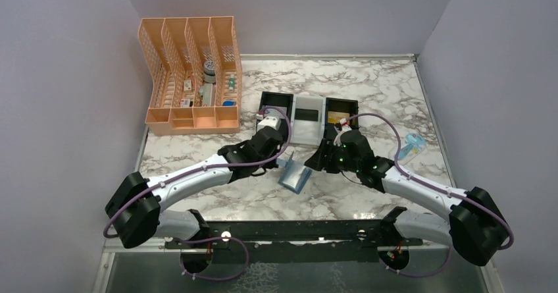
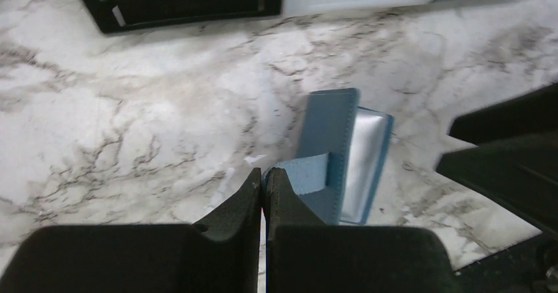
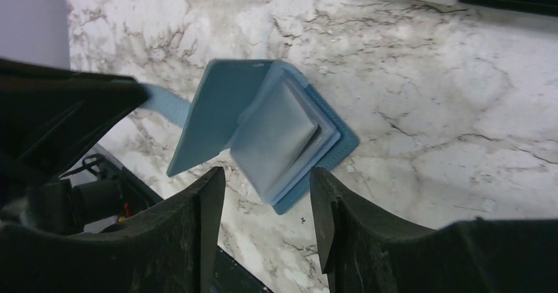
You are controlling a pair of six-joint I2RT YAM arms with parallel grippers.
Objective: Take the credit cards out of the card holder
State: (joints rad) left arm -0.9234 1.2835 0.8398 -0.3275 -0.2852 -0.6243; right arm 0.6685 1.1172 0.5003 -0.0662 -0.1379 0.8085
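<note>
The teal-blue card holder [image 1: 294,174] lies opened on the marble between my two arms. My left gripper [image 2: 264,174] is shut on its strap [image 2: 306,174], holding the cover [image 3: 220,105] lifted. No credit card can be seen in the clear plastic inner pockets. My right gripper [image 3: 266,174] hovers open just short of the card holder's near corner, with nothing between its fingers. A gold card [image 1: 337,116] lies in the tray's right compartment and a dark card [image 1: 306,115] in its middle one.
The black-and-white three-compartment tray [image 1: 293,102] stands just behind the card holder. An orange mesh organizer [image 1: 191,76] with small items fills the back left. A small light blue object [image 1: 411,147] lies at the right. Grey walls enclose the table.
</note>
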